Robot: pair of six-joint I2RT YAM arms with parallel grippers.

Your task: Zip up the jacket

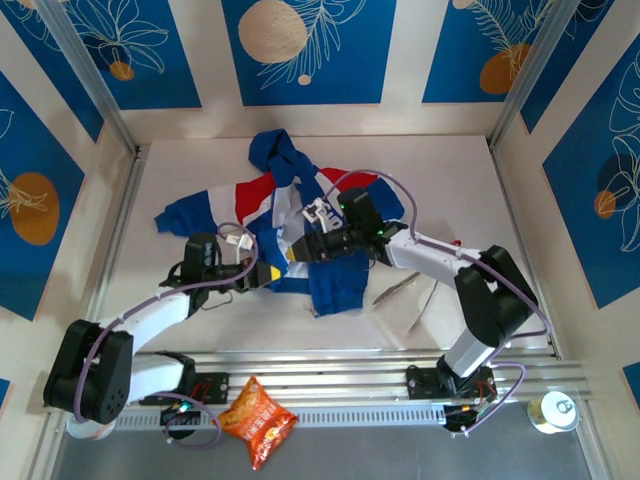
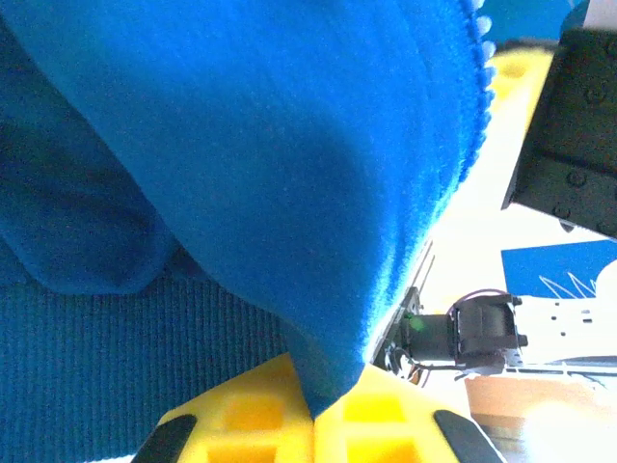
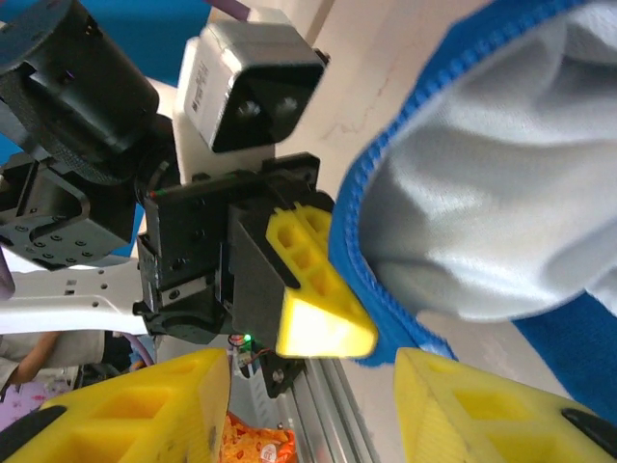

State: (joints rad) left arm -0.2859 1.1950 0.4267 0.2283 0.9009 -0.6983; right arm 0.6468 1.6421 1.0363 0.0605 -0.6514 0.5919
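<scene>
Blue panels [image 1: 305, 50] with white leaf drawings wall in a pale counter [image 1: 200, 170]. At its middle the jacket [image 1: 300, 215] lies crumpled, hood toward 12 o'clock and one sleeve stretched toward 9 o'clock. The left tool [image 1: 266, 275] reaches in from 8 o'clock to the jacket's lower hem. In the left wrist view its yellow fingers [image 2: 241, 420] are pressed together with a fold of blue fabric pinched between them. The right tool [image 1: 300, 250] comes in from 4 o'clock and meets the hem just beside the left one. In the right wrist view its fingers [image 3: 145, 405] stand apart, gripping nothing, with the blue-edged white lining hanging above the gap. An orange snack bag [image 1: 257, 420] lies at 6 o'clock past the rail, and a can [image 1: 553, 411] sits at 4 o'clock.
</scene>
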